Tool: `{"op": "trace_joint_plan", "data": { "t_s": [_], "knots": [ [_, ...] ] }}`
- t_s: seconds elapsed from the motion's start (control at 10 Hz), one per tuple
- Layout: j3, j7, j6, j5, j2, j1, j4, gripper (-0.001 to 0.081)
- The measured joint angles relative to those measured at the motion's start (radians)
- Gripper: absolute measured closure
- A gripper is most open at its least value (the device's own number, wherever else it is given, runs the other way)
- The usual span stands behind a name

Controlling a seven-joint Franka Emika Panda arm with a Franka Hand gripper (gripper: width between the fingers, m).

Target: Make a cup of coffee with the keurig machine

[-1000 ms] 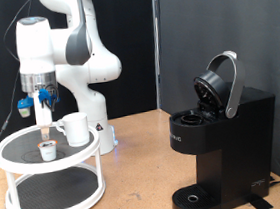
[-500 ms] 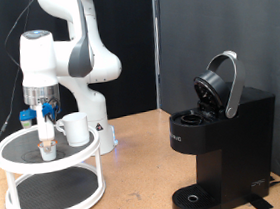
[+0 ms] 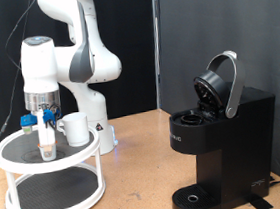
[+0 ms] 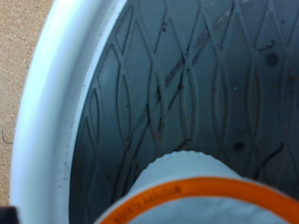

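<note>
The gripper [image 3: 48, 146] has come straight down onto the top shelf of the white two-tier stand [image 3: 16, 166] at the exterior view's left. It is over the spot where the small pod stands, and the pod still shows between the fingers there. In the wrist view the pod [image 4: 192, 191], white with an orange-red rim, fills the foreground on the dark patterned mat [image 4: 206, 84]; no fingers show. The white cup [image 3: 75, 128] stands on the same shelf just to the right of the gripper. The black keurig machine [image 3: 220, 146] stands at the right with its lid raised.
The robot's white base [image 3: 97, 129] stands behind the stand. The stand's white rim [image 4: 56, 112] curves beside the pod. Bare wooden table [image 3: 138, 185] lies between the stand and the machine. A dark backdrop is behind the machine.
The gripper has come down from above the pod to shelf level, and the pod still shows between its fingertips in the exterior view. The cup and the machine have not moved.
</note>
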Motion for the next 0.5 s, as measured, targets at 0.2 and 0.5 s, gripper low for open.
{"op": "trace_joint_plan", "data": {
  "t_s": [0.2,0.5],
  "knots": [
    [-0.001,0.000,0.000,0.000,0.001,0.000,0.000,0.0300],
    [-0.002,-0.004,0.000,0.001,0.001,0.000,0.000,0.0440]
  ]
}}
